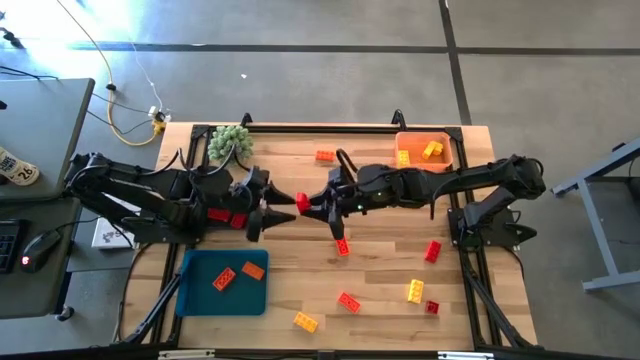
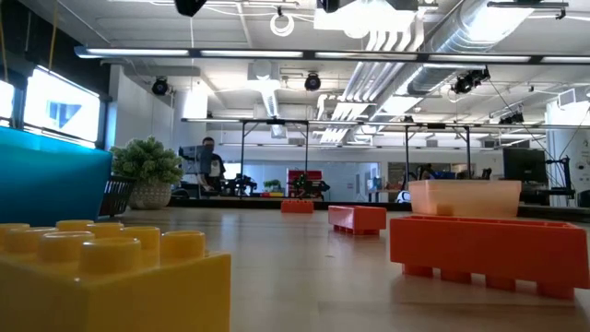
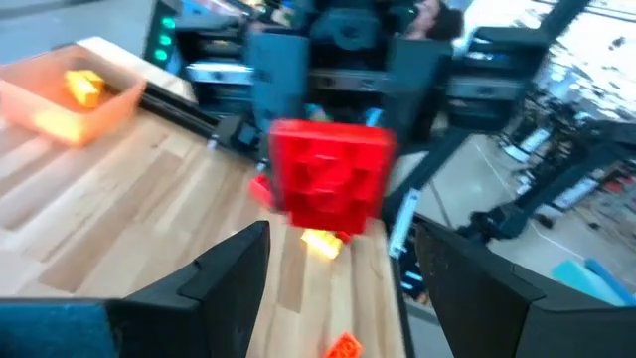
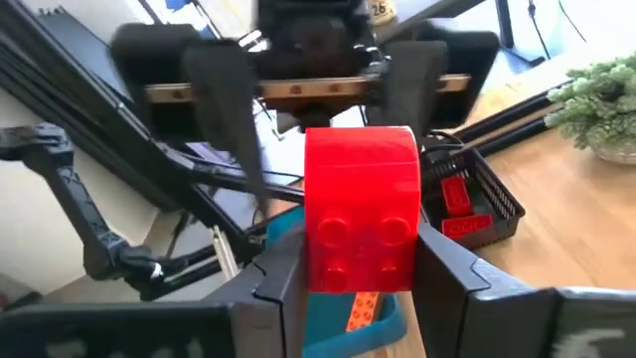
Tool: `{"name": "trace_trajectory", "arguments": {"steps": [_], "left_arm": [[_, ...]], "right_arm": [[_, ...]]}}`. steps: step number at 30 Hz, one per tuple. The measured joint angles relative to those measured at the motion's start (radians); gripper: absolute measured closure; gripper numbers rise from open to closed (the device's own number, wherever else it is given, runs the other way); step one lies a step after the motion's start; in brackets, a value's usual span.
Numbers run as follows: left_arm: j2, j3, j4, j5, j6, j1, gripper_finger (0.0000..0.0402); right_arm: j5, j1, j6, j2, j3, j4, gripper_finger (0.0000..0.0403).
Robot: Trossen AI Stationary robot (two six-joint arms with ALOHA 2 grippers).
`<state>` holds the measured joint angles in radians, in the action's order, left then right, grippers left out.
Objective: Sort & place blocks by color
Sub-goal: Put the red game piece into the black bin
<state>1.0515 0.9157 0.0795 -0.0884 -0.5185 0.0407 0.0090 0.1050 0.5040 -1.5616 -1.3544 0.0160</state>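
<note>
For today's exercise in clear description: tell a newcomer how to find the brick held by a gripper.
Above the middle of the wooden table, the two arms meet. The right gripper clamps a red brick in the air; every other brick lies on something.

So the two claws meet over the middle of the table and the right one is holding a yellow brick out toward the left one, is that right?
Not quite: the brick is red, not yellow, as the right wrist view shows. The right claw does hold it, clamped between its fingers, facing the left claw over the middle of the table.

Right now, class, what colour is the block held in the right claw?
Red: the block in the right claw shows best in the right wrist view.
</note>
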Motion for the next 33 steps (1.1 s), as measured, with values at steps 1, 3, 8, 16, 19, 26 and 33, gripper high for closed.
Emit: {"name": "trace_trajectory", "arguments": {"steps": [1,3,8,16,19,26,33], "left_arm": [[0.0,0.0,-0.003,0.002,0.001,-0.004,0.0158],[0.0,0.0,-0.008,-0.009,0.001,-0.018,0.0158],[-0.001,0.0,-0.039,0.027,0.001,-0.045,0.0158],[-0.001,0.0,-0.071,0.033,0.035,-0.068,0.0158],[0.005,0.001,-0.102,0.033,0.061,-0.068,0.0158],[0.026,0.001,-0.102,0.078,0.069,-0.068,0.0158],[0.035,0.001,-0.116,0.088,0.077,-0.09,0.0159]], "right_arm": [[0.001,0.002,0.008,-0.001,0.0,-0.003,0.0291],[0.01,0.005,0.015,-0.003,0.0,-0.005,0.0291],[0.009,0.006,0.016,-0.005,0.0,-0.006,0.0291],[0.015,0.006,0.043,-0.015,0.0,-0.006,0.0291],[0.007,0.007,0.046,-0.027,0.0,-0.04,0.0291],[0.004,0.005,0.038,-0.031,0.0,-0.08,0.0291],[0.013,0.005,0.038,-0.031,0.0,-0.079,0.0291]]}}
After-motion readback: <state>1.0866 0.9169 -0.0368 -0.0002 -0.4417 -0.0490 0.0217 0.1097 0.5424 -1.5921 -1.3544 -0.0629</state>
